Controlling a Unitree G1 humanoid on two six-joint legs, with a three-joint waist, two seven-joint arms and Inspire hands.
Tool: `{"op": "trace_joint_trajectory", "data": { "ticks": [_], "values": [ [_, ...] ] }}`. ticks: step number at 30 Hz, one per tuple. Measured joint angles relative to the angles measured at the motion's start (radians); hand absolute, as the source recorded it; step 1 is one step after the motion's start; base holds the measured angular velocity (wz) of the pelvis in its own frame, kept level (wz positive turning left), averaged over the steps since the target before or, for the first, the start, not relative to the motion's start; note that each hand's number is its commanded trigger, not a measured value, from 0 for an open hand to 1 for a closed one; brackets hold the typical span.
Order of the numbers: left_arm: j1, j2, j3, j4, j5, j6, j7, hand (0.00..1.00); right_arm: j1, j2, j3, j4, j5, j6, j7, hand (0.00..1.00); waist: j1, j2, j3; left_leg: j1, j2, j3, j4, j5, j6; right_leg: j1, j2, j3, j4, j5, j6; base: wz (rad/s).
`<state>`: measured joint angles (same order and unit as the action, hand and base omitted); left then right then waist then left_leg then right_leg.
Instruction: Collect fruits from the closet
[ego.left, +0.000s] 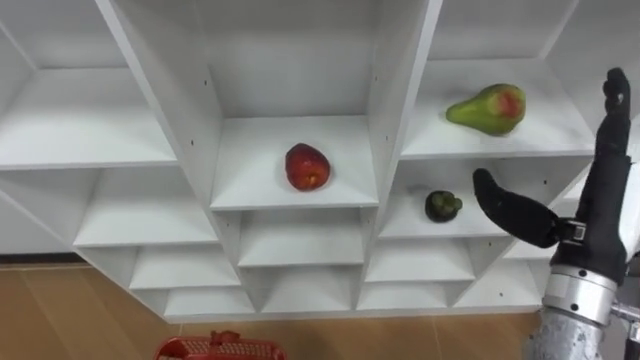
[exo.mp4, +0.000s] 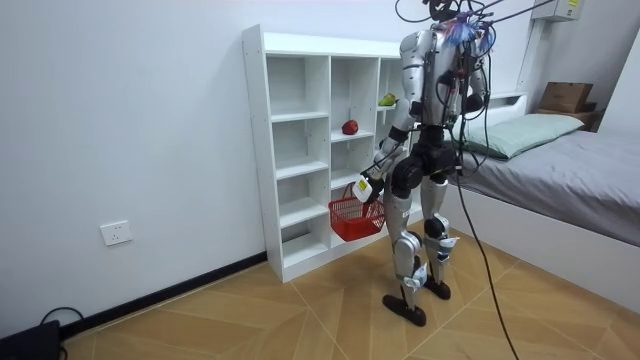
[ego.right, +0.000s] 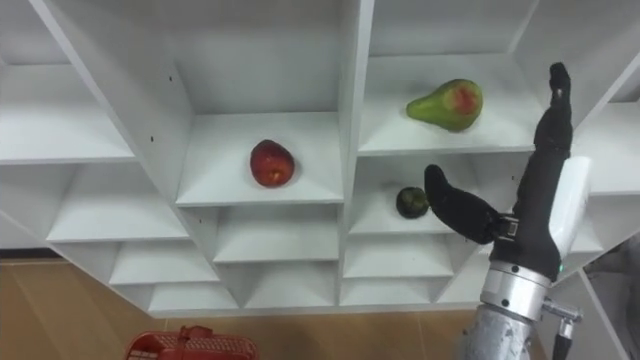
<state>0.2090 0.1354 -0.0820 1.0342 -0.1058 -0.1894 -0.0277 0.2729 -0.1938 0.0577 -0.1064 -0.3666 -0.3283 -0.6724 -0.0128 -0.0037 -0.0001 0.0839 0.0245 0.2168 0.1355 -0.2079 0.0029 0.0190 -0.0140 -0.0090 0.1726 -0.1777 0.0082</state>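
My right hand (ego.left: 598, 205), spread wide and empty, hovers beside the pear (ego.left: 487, 108) on its closet shelf (ego.left: 540, 140) to take it, my left hand (exo.mp4: 365, 189) holding the red basket (exo.mp4: 352, 217) low to receive it.

Lighting note: I see bright, even room light, with its source out of frame. The white closet (ego.left: 300, 150) boards are lit flat, with soft grey shade under each shelf. The apple (ego.left: 307, 167) carries a small pale highlight, and the pear (ego.left: 487, 108) throws a faint shadow. The uprights splay outward toward the eye-view edges.
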Motion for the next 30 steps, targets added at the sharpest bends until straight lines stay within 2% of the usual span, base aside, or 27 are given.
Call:
{"op": "trace_joint_trajectory", "data": {
  "ticks": [5,7,9,13,16,19,23,26,30],
  "values": [
    [-0.006,0.005,0.000,-0.002,0.000,0.000,-0.003,1.00,0.000,-0.006,0.000,0.000,0.000,0.000,0.007,0.00,0.013,-0.009,0.0008,-0.001,0.000,-0.001,0.000,0.000,0.000,0.003,0.000,0.000,0.000,0.000,0.000,0.00],
    [0.002,0.014,0.002,-0.006,0.000,0.000,-0.007,1.00,0.000,-0.008,-0.001,0.000,0.000,0.000,0.017,0.00,0.018,-0.017,0.0005,-0.002,0.001,-0.001,0.000,0.000,0.000,0.002,0.000,-0.002,0.000,0.000,-0.001,0.00],
    [0.005,0.022,0.002,-0.015,-0.001,0.000,-0.010,1.00,-0.001,-0.008,-0.002,0.000,0.006,0.000,0.021,0.00,0.018,-0.024,-0.0034,-0.002,0.001,-0.001,0.000,0.000,0.000,0.003,0.000,-0.003,0.000,0.001,-0.001,0.00],
    [0.006,0.040,0.002,-0.011,0.000,0.001,-0.010,1.00,-0.023,-0.030,-0.005,0.001,0.031,0.000,0.020,0.00,0.016,-0.034,-0.0034,0.001,0.000,-0.012,0.000,0.000,0.000,0.015,-0.002,-0.017,-0.003,0.001,-0.001,0.08],
    [0.010,0.041,0.001,-0.013,0.000,0.004,-0.010,1.00,-0.031,-0.049,-0.006,0.001,0.043,0.000,0.021,0.00,0.015,-0.033,-0.0031,-0.001,0.000,-0.019,0.001,0.000,0.000,0.018,-0.002,-0.024,-0.004,0.001,-0.001,0.07],
    [0.012,0.041,0.001,-0.013,0.000,0.017,-0.016,1.00,-0.034,-0.051,-0.009,0.001,0.048,0.002,0.025,0.00,0.014,-0.031,-0.0020,-0.003,0.000,-0.026,0.001,0.000,0.000,0.016,-0.002,-0.026,-0.004,0.001,-0.001,0.00],
    [0.006,0.041,0.007,-0.013,0.029,0.020,-0.030,1.00,-0.055,-0.051,-0.024,0.007,0.072,0.002,0.073,0.00,0.014,-0.032,-0.0016,-0.004,0.000,-0.031,0.000,0.000,0.000,0.016,-0.003,-0.034,-0.004,0.001,-0.001,0.02],
    [0.002,0.042,0.008,-0.013,0.030,0.021,-0.040,1.00,-0.080,-0.060,-0.038,0.006,0.150,0.003,0.115,0.00,0.016,-0.034,-0.0001,-0.005,0.000,-0.030,0.000,0.000,0.000,0.016,-0.003,-0.042,-0.004,0.001,-0.001,0.01],
    [0.002,0.042,0.030,-0.016,0.032,0.022,-0.050,1.00,-0.091,-0.085,-0.064,0.006,0.238,0.004,0.173,0.00,0.014,-0.046,0.0027,-0.007,0.001,-0.031,-0.001,0.000,0.000,0.015,-0.007,-0.078,-0.004,0.001,-0.001,0.02]
  ]
}}
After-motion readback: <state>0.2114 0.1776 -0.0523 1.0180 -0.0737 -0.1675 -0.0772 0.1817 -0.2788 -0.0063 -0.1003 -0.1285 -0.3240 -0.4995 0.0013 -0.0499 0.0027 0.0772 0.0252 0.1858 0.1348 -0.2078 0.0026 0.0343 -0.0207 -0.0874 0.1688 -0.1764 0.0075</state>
